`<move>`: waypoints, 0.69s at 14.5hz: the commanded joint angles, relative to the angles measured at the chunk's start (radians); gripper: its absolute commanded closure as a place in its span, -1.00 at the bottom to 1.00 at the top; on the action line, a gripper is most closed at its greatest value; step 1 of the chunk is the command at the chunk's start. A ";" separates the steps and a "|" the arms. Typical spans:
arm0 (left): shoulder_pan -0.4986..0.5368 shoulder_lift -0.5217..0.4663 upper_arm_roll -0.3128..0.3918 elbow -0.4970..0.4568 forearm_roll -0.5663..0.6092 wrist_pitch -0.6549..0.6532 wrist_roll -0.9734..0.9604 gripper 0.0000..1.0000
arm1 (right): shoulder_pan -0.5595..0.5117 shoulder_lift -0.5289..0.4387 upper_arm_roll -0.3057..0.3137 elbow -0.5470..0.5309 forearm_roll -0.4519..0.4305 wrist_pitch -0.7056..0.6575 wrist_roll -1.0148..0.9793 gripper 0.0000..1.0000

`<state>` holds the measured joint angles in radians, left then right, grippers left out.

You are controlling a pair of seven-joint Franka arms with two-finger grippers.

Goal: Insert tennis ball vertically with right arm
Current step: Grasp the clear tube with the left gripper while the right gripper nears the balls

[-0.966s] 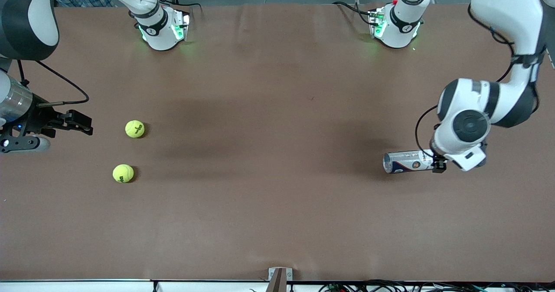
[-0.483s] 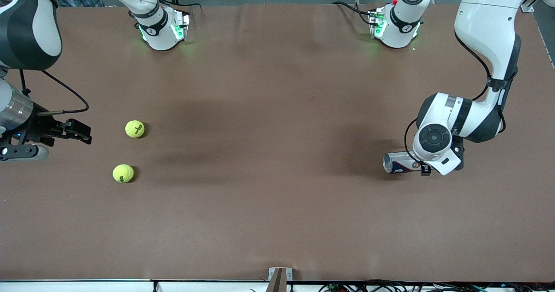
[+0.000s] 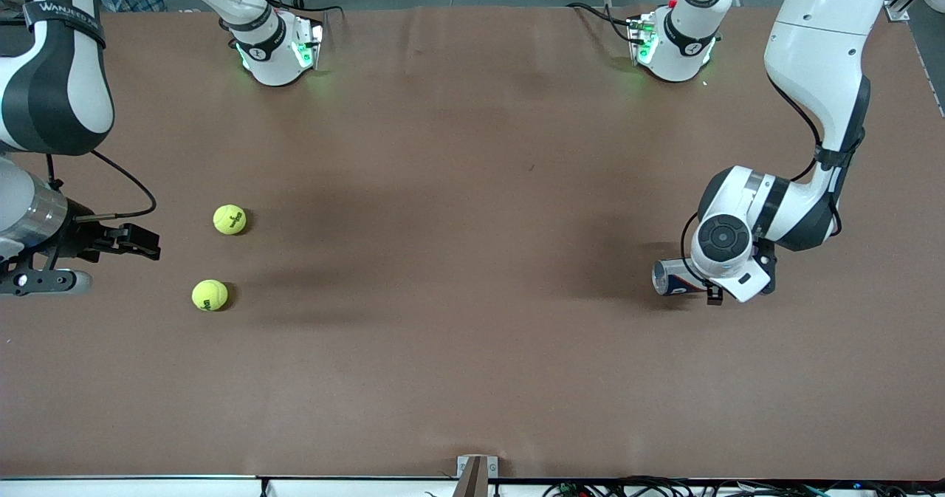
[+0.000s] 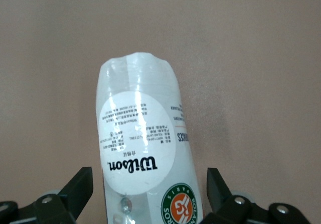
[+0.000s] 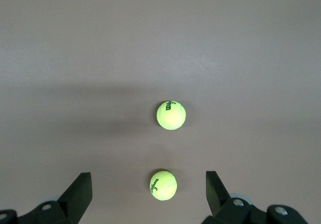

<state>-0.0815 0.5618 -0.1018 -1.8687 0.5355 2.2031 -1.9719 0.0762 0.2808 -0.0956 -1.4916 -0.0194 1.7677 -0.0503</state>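
Two yellow-green tennis balls lie on the brown table toward the right arm's end, one farther from the front camera than the other. My right gripper hangs open beside them. In the right wrist view one ball shows between the open fingers and the second ball lies further out. A clear Wilson ball can lies on its side toward the left arm's end. My left gripper is over it. Its open fingers straddle the can without touching.
The two arm bases stand along the table's edge farthest from the front camera. A small metal bracket sits at the table's nearest edge. The brown tabletop stretches bare between balls and can.
The left arm has slid along the can toward its open end, covering more of it. The right gripper has shifted slightly nearer the front camera. Balls and can have not moved.
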 commanded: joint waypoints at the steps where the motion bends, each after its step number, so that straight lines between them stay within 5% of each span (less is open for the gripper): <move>1: -0.009 0.032 0.002 0.006 0.052 0.020 -0.048 -1.00 | -0.004 0.030 0.008 0.010 -0.005 0.032 0.003 -1.00; 6: -0.009 0.065 0.002 0.003 0.099 0.020 -0.079 -0.98 | -0.012 0.130 0.010 0.001 0.003 0.114 0.003 -1.00; 10: -0.003 0.066 0.001 0.010 0.098 0.020 -0.093 -0.48 | -0.045 0.192 0.011 -0.013 0.054 0.141 0.001 -1.00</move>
<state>-0.0854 0.6132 -0.1019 -1.8635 0.6121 2.2148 -2.0356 0.0561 0.4631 -0.0945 -1.4975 -0.0071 1.9018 -0.0501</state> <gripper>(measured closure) 0.194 0.000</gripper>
